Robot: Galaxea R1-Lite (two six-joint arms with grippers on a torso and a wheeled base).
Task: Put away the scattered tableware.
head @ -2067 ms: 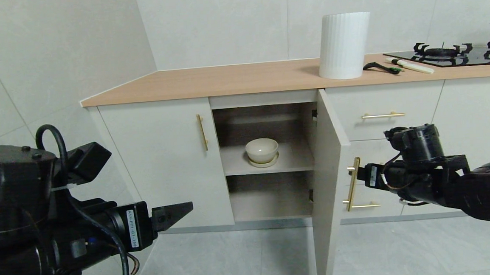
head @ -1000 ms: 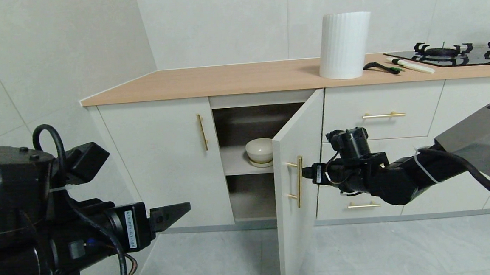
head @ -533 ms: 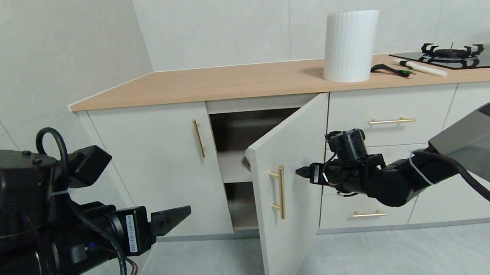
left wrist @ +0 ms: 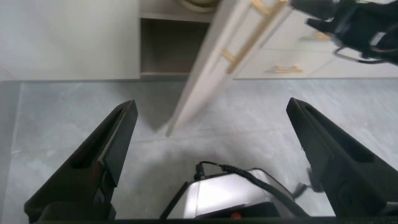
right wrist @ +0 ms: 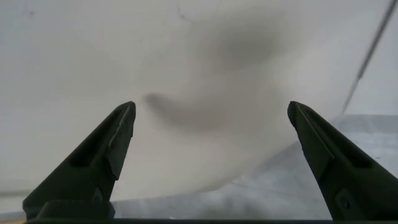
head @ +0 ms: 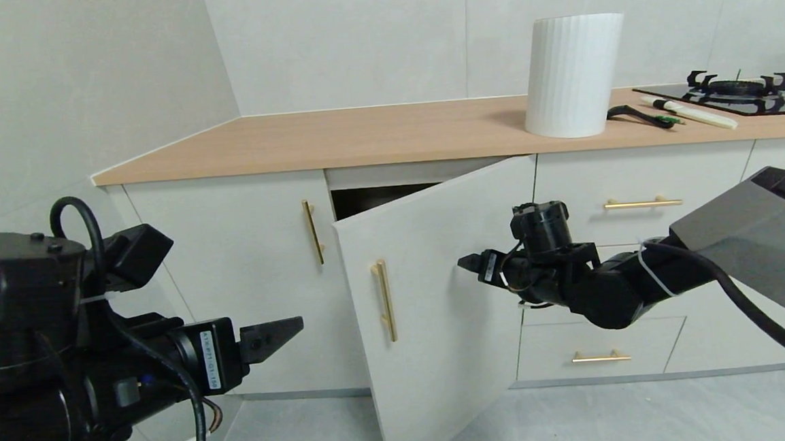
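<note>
Right tool (head: 467, 265), jaws apart, faces the cabinet door (head: 435, 245): a stiff, probably light panel, likely best pushed near its handle (head: 384, 301).

cream bowl (left wrist: 196, 4) on cabinet shelf (left wrist: 163, 17)

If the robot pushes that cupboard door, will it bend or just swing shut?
The cupboard door looks like a flat, stiff panel, so it probably won't bend. It stands ajar, hinged on its right edge, so a push from the right end effector should likely swing it shut. Pushing nearer the gold handle would probably feel easier.
</note>
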